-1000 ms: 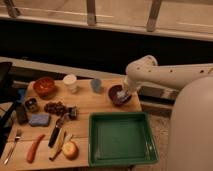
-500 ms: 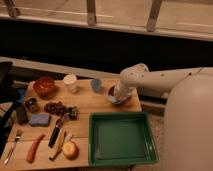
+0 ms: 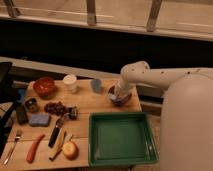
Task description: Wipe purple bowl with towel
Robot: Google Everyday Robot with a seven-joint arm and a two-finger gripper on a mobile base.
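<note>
The purple bowl (image 3: 121,99) sits on the wooden table (image 3: 95,105) at its right edge, behind the green tray. My gripper (image 3: 117,93) reaches down above the bowl from the white arm (image 3: 150,76) that comes in from the right. A pale patch inside the bowl under the gripper looks like the towel (image 3: 114,93), but I cannot make it out clearly.
A green tray (image 3: 122,138) lies at the front right. A blue cup (image 3: 96,85) and a white cup (image 3: 70,82) stand left of the bowl. A red bowl (image 3: 44,86), grapes (image 3: 56,107), a blue sponge (image 3: 39,119), an apple (image 3: 69,149), cutlery and a sausage (image 3: 35,148) fill the left half.
The arm's elbow has swung left, then partly back, while the gripper stays above the purple bowl, shifting slightly lower.
</note>
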